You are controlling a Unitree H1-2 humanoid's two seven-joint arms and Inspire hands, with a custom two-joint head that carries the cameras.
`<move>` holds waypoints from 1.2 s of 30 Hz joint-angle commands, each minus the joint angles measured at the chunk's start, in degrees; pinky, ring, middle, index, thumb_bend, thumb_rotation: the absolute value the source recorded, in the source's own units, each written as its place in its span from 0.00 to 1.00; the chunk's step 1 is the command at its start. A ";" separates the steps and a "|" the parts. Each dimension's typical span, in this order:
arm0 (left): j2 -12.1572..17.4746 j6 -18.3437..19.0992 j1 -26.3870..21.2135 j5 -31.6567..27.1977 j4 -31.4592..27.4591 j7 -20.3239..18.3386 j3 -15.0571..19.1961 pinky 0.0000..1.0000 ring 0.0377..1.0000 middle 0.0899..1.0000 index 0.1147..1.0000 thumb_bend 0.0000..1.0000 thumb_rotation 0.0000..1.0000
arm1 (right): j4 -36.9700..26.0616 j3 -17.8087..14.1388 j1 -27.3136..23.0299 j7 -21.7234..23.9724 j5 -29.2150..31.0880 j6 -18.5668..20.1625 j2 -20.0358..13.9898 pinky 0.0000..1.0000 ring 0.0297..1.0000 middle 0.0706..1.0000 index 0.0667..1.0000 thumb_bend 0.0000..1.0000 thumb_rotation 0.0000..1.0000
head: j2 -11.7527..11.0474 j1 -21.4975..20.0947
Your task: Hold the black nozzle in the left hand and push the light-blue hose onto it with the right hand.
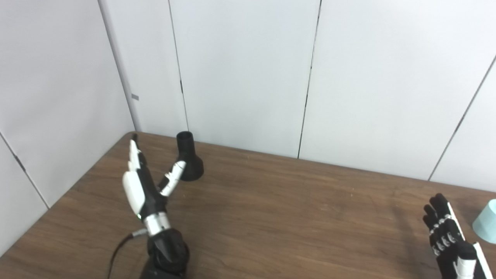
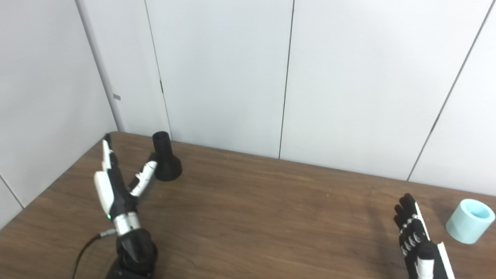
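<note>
The black nozzle stands upright on its flared base at the far left of the wooden table, narrow end up. My left hand is open, fingers straight and thumb spread, just in front and left of the nozzle, its thumb tip close to the base. The light-blue hose piece, a short wide tube, lies on the table at the far right, partly cut off in the left eye view. My right hand is open, fingers up, a little left of the hose and apart from it.
The wooden table runs to a white panelled wall at the back and left. Its left edge slants down past my left arm. A black cable trails from my left wrist.
</note>
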 commanded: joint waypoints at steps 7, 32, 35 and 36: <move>8.62 7.02 -0.73 0.24 3.38 -12.97 -5.09 1.00 1.00 1.00 1.00 0.99 0.59 | 5.49 -0.07 5.27 -0.27 -0.53 -0.87 0.53 0.99 1.00 1.00 0.99 0.74 1.00 | 0.68 -0.41; 16.08 9.02 -4.01 -20.08 0.74 -44.40 -4.19 0.94 0.97 0.93 0.93 1.00 0.59 | 4.89 0.24 5.42 -1.16 -1.51 -0.82 0.96 0.97 1.00 1.00 0.99 0.74 1.00 | 1.17 -1.42; 16.22 8.53 -5.80 -20.40 3.49 -44.79 -4.33 0.94 0.98 0.92 0.93 1.00 0.58 | 4.73 0.26 5.54 -1.17 -1.58 -0.80 0.94 0.97 1.00 1.00 0.99 0.74 1.00 | 1.19 -1.50; 16.25 8.52 -6.74 -20.55 4.81 -44.96 -4.42 0.95 0.98 0.92 0.93 1.00 0.56 | 4.72 0.27 5.57 -1.21 -1.64 -0.79 0.95 0.97 1.00 1.00 0.99 0.74 1.00 | 1.22 -1.60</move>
